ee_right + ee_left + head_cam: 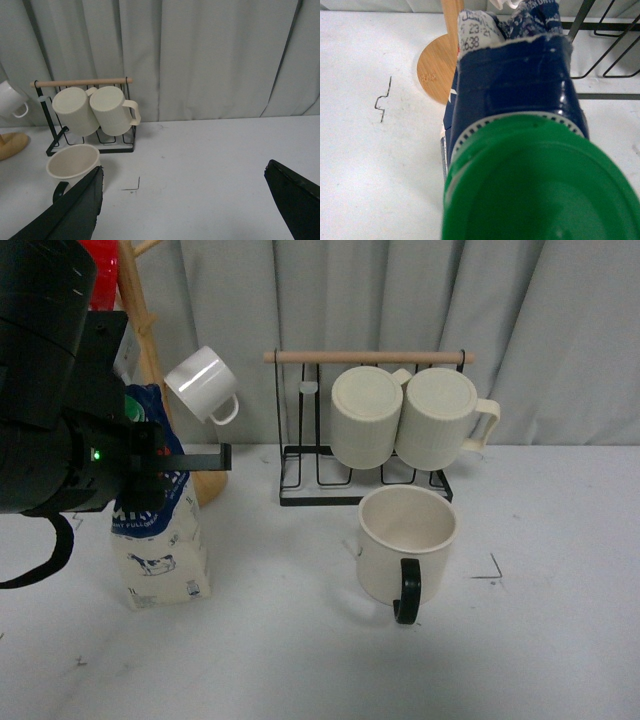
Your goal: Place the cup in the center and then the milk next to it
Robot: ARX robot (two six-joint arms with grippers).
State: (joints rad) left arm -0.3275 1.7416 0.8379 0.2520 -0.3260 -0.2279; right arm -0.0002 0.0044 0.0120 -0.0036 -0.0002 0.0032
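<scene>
The cup (405, 540), wide and cream with a black handle facing front, stands upright on the white table (300, 660) near the middle; it also shows in the right wrist view as the cup (72, 162). To its left is the milk (160, 550), a carton with a blue top and white base, with its base down at the table surface. My left gripper (160, 455) is shut on the milk's upper part. The left wrist view is filled by the milk's green cap (540, 185) and blue top (515, 85); the jaws are hidden. My right gripper (183, 170) hangs open above bare table, right of the cup.
A black wire rack (300, 475) with a wooden bar holds two ribbed cream mugs (367, 415) behind the cup. A small white mug (203, 383) hangs on a wooden mug tree (140, 310), whose round base (435, 70) sits just behind the milk. Grey curtain closes the back.
</scene>
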